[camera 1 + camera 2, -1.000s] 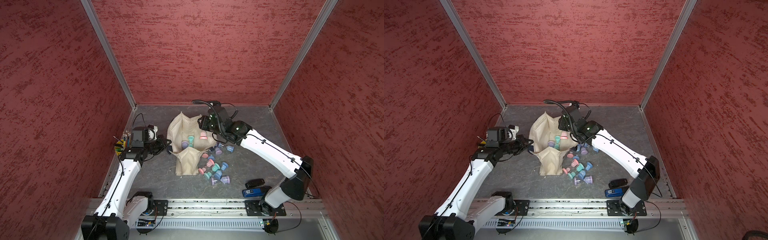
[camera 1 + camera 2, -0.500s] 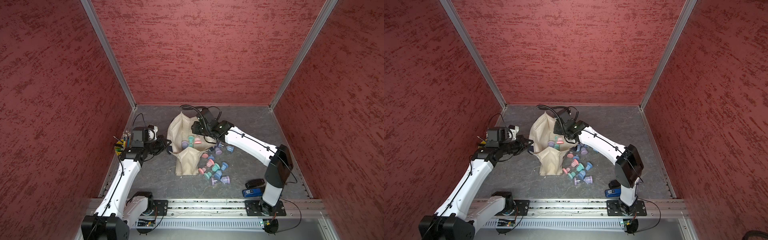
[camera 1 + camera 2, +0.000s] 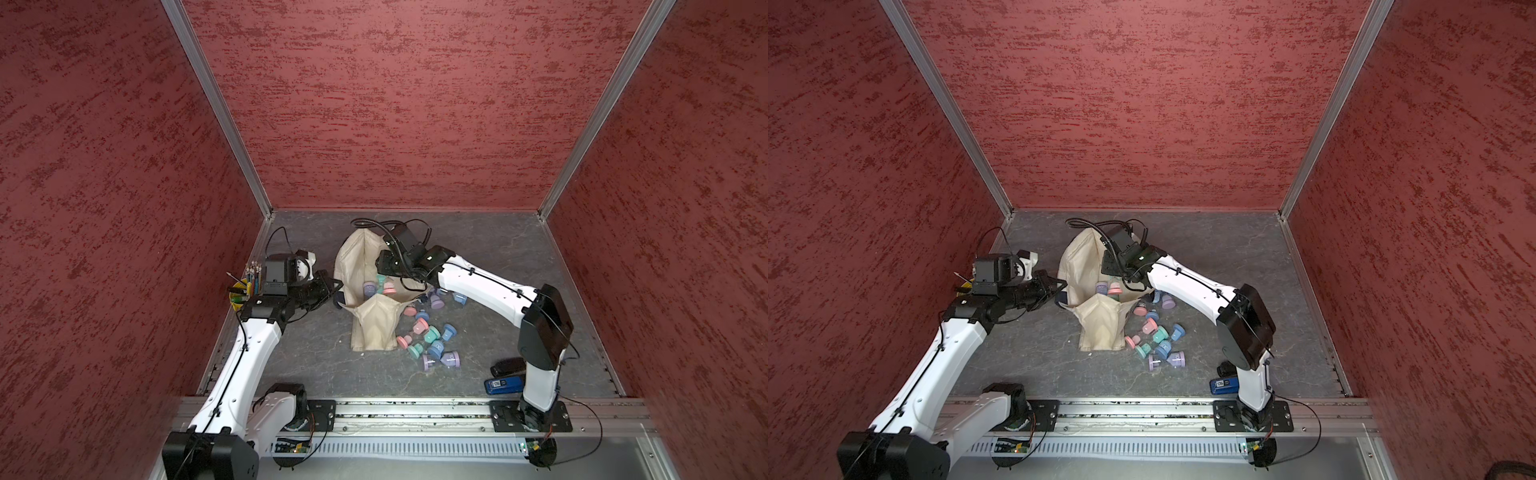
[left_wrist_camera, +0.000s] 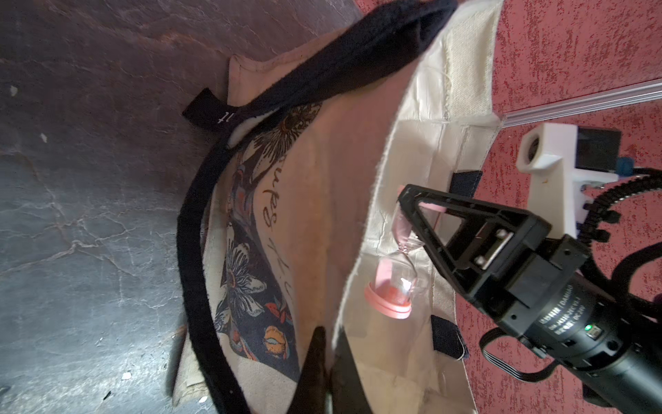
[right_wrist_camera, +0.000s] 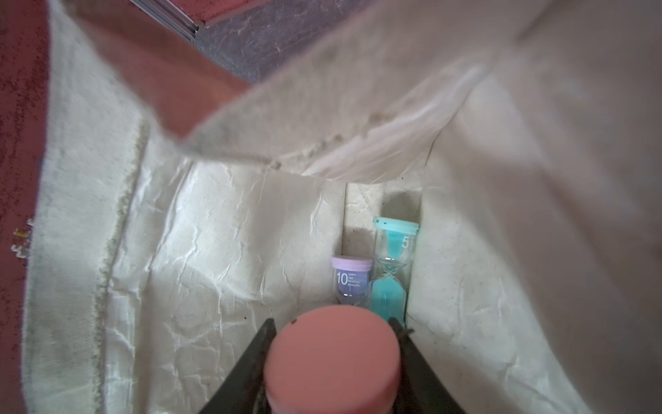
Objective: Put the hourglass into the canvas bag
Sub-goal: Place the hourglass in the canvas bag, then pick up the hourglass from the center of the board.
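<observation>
The right hand (image 5: 333, 324) is clamped on the pink hourglass (image 5: 333, 362) within the canvas bag (image 4: 315, 200) mouth; the right wrist view shows only its cap. The left hand (image 4: 331, 346), out of that view, pinches the bag's rim. A purple hourglass (image 5: 351, 276) and a teal hourglass (image 5: 390, 283) stand deeper inside, partly hidden.

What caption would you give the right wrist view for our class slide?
Jaws clamp a pink hourglass inside the canvas bag, with a purple hourglass and a teal hourglass deeper in.
</observation>
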Available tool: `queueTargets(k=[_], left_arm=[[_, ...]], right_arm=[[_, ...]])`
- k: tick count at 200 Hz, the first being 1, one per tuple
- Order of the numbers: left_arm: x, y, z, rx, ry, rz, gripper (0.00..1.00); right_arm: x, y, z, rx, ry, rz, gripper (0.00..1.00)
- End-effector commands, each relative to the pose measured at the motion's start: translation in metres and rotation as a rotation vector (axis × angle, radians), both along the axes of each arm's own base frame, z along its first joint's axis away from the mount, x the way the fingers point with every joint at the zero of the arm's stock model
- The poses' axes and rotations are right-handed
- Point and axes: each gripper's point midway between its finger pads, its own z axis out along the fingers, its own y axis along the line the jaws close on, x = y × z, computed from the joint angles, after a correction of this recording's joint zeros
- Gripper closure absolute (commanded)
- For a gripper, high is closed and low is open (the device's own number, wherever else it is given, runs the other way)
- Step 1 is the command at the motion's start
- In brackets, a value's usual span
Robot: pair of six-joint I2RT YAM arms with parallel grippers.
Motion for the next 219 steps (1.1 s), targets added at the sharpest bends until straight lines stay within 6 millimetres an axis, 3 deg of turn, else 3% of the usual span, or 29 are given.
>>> queueTargets(k=[1,18,25,49,82,116,141,161,185,210,219], left_arm=[[-0.001,-0.001,0.004,0.002,-0.02,-0.021,1.0],[-0.002,-0.001,0.003,0.001,-0.019,-0.02,1.0],[-0.002,-0.001,0.003,0.002,-0.019,-0.018,1.0],[-0.001,-0.001,0.001,0.001,-0.014,-0.015,1.0],[-0.002,-0.001,0.0,0.003,-0.014,-0.017,1.0],[-0.001,-0.001,0.0,0.0,-0.015,-0.016,1.0],[-0.001,-0.001,0.001,0.001,-0.017,-0.018,1.0],[-0.001,-0.001,0.002,0.002,-0.02,-0.02,1.0],[-0.001,-0.001,0.002,0.002,-0.023,-0.018,1.0],[0.0,-0.002,0.002,-0.008,-0.022,-0.018,1.0],[0.0,-0.003,0.002,-0.011,-0.02,-0.019,1.0]], right_arm=[[-0.006,0.014,-0.012,0.01,0.015,0.021,1.0],[-0.008,0.017,-0.017,0.003,0.02,0.026,1.0],[-0.01,0.019,-0.019,-0.003,0.021,0.032,0.95],[-0.011,0.016,-0.019,-0.038,0.01,0.033,0.62],[-0.009,0.007,0.022,-0.042,-0.071,0.021,0.38],[-0.011,-0.014,0.062,-0.049,-0.139,-0.026,0.32],[-0.014,-0.041,0.089,-0.055,-0.187,-0.107,0.32],[-0.019,-0.074,0.098,-0.083,-0.218,-0.203,0.32],[-0.02,-0.118,0.088,-0.112,-0.202,-0.291,0.32],[-0.023,-0.162,0.067,-0.13,-0.167,-0.349,0.26],[-0.026,-0.18,0.068,-0.112,-0.167,-0.372,0.23]])
